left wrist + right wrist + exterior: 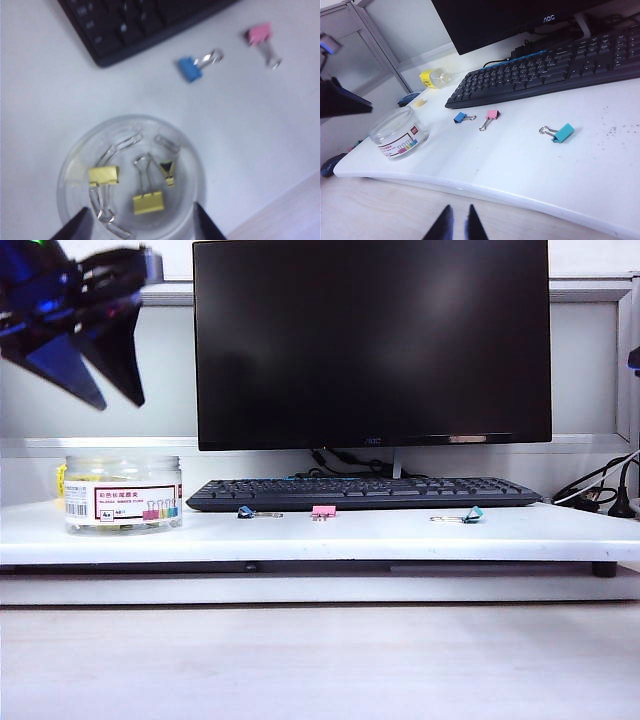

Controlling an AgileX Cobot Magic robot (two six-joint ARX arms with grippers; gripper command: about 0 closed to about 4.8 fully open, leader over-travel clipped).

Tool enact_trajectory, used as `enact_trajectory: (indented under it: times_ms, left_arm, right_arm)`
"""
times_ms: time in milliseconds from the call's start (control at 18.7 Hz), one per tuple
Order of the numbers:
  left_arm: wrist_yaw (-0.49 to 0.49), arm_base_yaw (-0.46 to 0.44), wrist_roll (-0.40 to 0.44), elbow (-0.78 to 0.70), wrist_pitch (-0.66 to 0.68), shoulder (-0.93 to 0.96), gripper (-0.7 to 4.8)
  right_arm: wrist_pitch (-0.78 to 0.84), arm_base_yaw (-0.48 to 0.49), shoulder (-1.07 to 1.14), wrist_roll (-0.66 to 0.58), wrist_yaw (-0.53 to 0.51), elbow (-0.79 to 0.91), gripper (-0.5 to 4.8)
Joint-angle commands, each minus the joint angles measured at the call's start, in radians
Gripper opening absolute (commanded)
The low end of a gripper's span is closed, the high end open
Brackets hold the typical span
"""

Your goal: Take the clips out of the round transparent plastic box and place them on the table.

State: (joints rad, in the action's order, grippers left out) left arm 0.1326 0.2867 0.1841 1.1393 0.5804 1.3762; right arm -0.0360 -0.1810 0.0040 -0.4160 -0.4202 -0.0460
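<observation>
Item 1: my L pincer (139, 225), jaws wide apart, empty, straight above jar (131, 180); open mouth faces up at it.
Jar: L end of desk (400, 530), upright, no lid seen.
Clips (148, 201): 3 yellow flat on jar floor, handles splayed; middle one's long axis runs toward keyboard (135, 25).
R pincer (456, 225): closed, empty, off desk front, well apart. L nearer.
Around: blue clip (190, 69), pink clip (260, 34), teal clip (562, 133) loose on desk.
Obstacle, my guess: jar wall crowds jaws.
</observation>
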Motion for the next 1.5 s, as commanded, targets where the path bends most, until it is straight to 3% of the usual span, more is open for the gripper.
enact_trajectory:
  times_ms: [54,268,589,697,804,911,1018,1179,1500]
  left_arm:
    - [-0.036,-0.001,0.043,0.011,-0.005,0.045,2.68]
    - [-0.046,-0.001,0.056,0.069,0.009,0.131,2.68]
    - [-0.045,-0.001,0.091,0.209,0.179,0.251,2.68]
    - [-0.043,-0.001,0.117,0.21,0.212,0.251,2.68]
    - [-0.042,-0.001,0.12,0.21,0.214,0.251,2.68]
    - [-0.042,-0.001,0.119,0.21,0.215,0.251,2.68]
    - [-0.039,-0.001,0.119,0.21,0.216,0.251,2.68]
    - [-0.039,-0.001,0.119,0.21,0.226,0.251,2.68]
    - [0.0,-0.001,0.119,0.21,0.233,0.251,2.68]
  right_arm:
    - [0.013,0.0,-0.002,0.006,-0.001,-0.003,0.44]
    - [0.01,0.0,-0.002,0.006,-0.001,-0.003,0.44]
    - [0.01,0.0,-0.002,0.005,0.0,-0.004,0.44]
    - [0.009,0.0,-0.002,-0.043,0.045,-0.006,0.63]
    - [0.011,0.0,-0.002,-0.089,0.089,-0.04,1.18]
    - [0.01,0.0,0.02,-0.092,0.088,-0.096,1.18]
    - [0.01,-0.001,0.128,-0.097,0.084,-0.18,1.18]
    - [0.01,-0.001,0.457,-0.055,0.019,-0.362,1.32]
    - [0.01,-0.028,1.138,-0.022,-0.251,-0.846,1.39]
